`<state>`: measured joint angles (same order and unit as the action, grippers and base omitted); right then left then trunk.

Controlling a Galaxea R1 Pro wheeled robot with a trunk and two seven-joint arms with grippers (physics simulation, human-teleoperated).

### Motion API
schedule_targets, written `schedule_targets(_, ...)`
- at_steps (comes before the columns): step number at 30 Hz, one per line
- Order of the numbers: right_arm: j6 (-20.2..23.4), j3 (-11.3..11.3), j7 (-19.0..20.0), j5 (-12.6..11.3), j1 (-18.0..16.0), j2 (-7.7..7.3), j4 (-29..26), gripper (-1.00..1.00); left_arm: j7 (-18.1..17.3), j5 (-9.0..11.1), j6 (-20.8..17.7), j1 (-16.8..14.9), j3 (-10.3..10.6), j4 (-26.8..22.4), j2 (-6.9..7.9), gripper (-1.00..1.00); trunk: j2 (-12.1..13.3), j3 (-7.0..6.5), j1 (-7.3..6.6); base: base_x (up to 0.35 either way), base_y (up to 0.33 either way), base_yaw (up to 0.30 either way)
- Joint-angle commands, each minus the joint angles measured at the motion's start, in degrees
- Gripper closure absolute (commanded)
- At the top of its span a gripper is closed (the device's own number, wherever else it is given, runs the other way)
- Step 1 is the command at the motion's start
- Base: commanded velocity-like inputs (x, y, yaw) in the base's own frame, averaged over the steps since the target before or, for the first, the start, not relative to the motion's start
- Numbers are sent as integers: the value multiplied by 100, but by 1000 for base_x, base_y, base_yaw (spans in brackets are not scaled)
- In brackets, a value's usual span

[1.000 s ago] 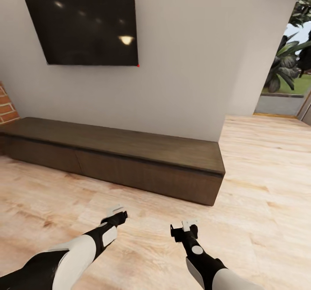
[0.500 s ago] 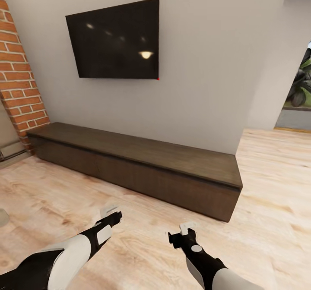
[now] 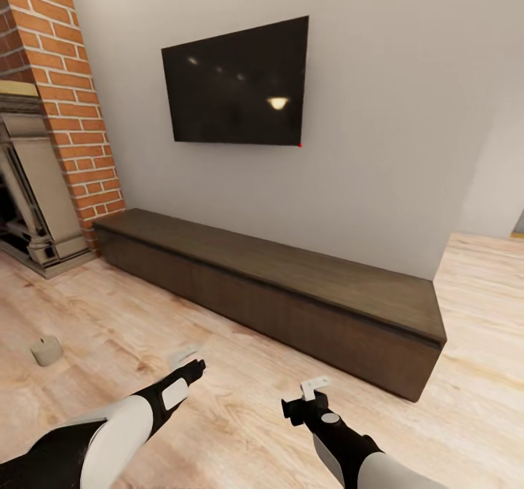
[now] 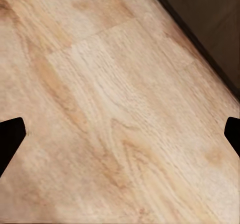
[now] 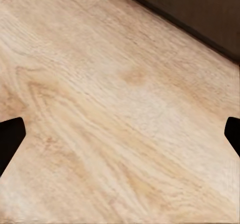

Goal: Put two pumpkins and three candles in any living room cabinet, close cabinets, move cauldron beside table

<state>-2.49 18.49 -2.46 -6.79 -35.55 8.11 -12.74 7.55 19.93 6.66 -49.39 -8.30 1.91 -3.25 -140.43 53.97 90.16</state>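
Observation:
The long low dark-brown cabinet point(image 3: 291, 292) stands against the grey wall, its flat fronts flush and shut. A short tan candle point(image 3: 47, 350) sits on the wood floor at the far left, well away from both arms. My left gripper point(image 3: 186, 364) and right gripper point(image 3: 310, 390) hover low over the floor in front of the cabinet, both open and empty. In the left wrist view the left gripper point(image 4: 120, 134) spans bare floorboards with the cabinet point(image 4: 210, 19) at a corner. The right gripper point(image 5: 120, 134) looks the same, with the cabinet point(image 5: 200, 9) beyond it.
A red brick fireplace point(image 3: 51, 110) with a grey metal surround rises at the left. A black TV point(image 3: 236, 85) hangs on the wall above the cabinet. Light wood floor point(image 3: 240, 402) stretches between me and the cabinet and past its right end.
The camera has swung left, so the cabinet and TV sit further right in the picture. The fireplace and the candle have come into view. Both arms hold the same pose.

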Motion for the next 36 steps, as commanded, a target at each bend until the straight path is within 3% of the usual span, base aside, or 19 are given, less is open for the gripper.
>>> schedule_targets(1, 1, 47, -26, -61, -4, -2, 4, -100, 5, -12, 37, -9, -47, 20, -1, -100, 39, -6, -24, 0, 0, 221)
schedule_targets(10, 291, 39, -13, -60, -5, -2, -1, -100, 9, -13, -115, -9, -42, 20, 0, -100, 400, -99, -222, 0, 0, 195)
schedule_targets(20, 331, 48, 24, -60, -5, -2, -9, -100, 43, -24, -266, -9, -24, 20, -8, -100, 801, -213, -441, 0, 0, 153)
schedule_targets(36, 320, 114, 148, -60, -5, -2, -4, -100, 70, -32, -255, -9, 2, 29, -9, -100, 1443, -597, -793, 0, 0, 97)
